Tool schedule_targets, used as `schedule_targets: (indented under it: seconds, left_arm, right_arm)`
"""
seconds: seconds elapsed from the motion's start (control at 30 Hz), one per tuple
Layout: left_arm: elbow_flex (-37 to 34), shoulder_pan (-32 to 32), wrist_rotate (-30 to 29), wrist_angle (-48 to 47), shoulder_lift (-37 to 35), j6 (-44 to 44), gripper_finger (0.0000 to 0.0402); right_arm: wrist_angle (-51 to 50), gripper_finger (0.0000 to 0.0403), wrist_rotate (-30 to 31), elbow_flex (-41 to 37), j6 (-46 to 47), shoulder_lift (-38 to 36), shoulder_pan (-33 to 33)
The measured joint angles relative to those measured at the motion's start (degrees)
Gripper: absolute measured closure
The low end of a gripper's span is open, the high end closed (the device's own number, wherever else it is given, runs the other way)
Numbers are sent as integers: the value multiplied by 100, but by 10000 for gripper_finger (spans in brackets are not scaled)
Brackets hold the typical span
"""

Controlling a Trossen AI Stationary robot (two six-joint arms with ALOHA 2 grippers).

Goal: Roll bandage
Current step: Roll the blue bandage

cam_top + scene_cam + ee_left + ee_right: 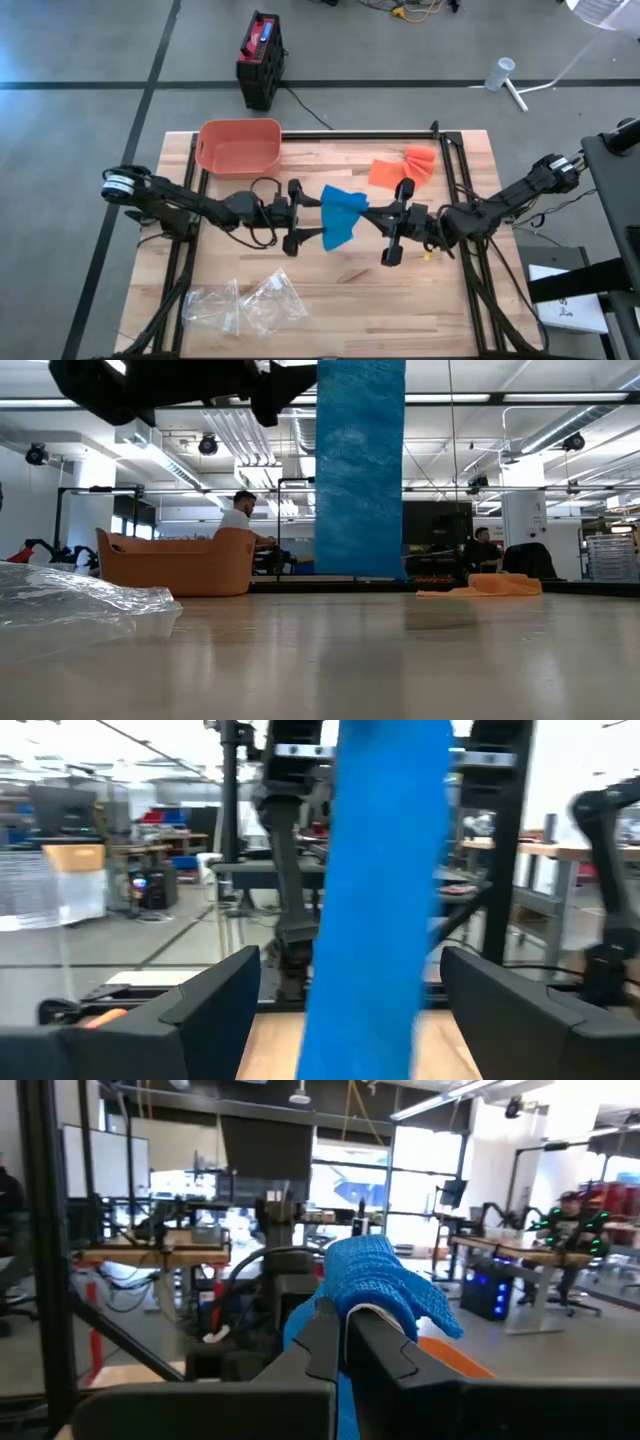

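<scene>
The right pincer (372,217) is clamped on the top edge of a blue bandage (341,216), holding it up above the middle of the wooden counter (340,300). In the right wrist view, the two dark fingers (372,1342) press together with the woven blue cloth bunched over their tips. The bandage hangs down as a long flat strip; in the low view its lower end stops above the counter surface without touching it.

The left pincer (316,212) faces the bandage from the opposite side, its fingers (215,995) spread wide. In the left wrist view the blue strip hangs between the two fingers, and neither finger appears to touch it.

Both dark arms reach in from the counter's sides and meet near its centre.

An orange tub (239,146) sits toward the far left of the counter. An orange bandage (404,166) lies crumpled on the far right part, well apart from the blue one. Clear plastic bags (243,304) lie on the near left area. A black and red box (260,60) stands on the floor beyond the counter.

In the room behind, a person (238,514) sits past the tub, and another person (482,546) sits farther right.
</scene>
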Motion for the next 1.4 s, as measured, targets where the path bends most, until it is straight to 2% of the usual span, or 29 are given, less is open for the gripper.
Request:
schedule_targets:
  seconds: [0.1, 0.3, 0.4, 0.5, 0.57, 0.67, 0.7, 0.93, 1.0, 1.17, 1.23, 1.4]
  left_arm:
    - [185, 33, -34, 17, 153, 2, 105]
    - [569, 45, -138, 9, 458, -216, 96]
    - [821, 85, -272, -57, 740, -352, 112]
    - [1154, 92, -264, -86, 1107, -449, 170]
    - [1389, 91, -124, -88, 1329, -470, 238]
    - [1652, 116, 3, -189, 1484, -428, 362]
    - [1678, 156, 10, -260, 1470, -411, 380]
    - [1276, 837, -202, -614, 1104, -295, 400]
    - [1138, 1150, -202, -506, 1039, -296, 401]
    - [1041, 1921, 371, -494, 1007, -318, 401]
    - [1105, 2114, 466, -466, 1037, -280, 401]
    - [1359, 2474, 539, -565, 951, 166, 401]
  right_arm:
    - [3, 401, -229, -7, 152, 3, -77]
    - [-32, 401, -239, -17, 137, 1, -88]
    - [-40, 401, -239, -17, 96, 1, -94]
    - [-46, 401, -239, -17, 86, 1, -118]
    - [-65, 401, -237, -17, 69, 1, -130]
    - [-70, 401, -235, -17, -16, -10, -153]
    - [-87, 401, -235, -17, -49, -38, -159]
    - [-373, 401, -313, -17, -122, -403, -168]
    - [-621, 401, -581, -17, -99, -533, -168]
    - [-1100, 401, -1104, -17, 286, -738, -167]
    - [-1278, 401, -1589, -17, 464, -758, -175]
    - [-1739, 400, -3279, -17, 945, -714, -190]
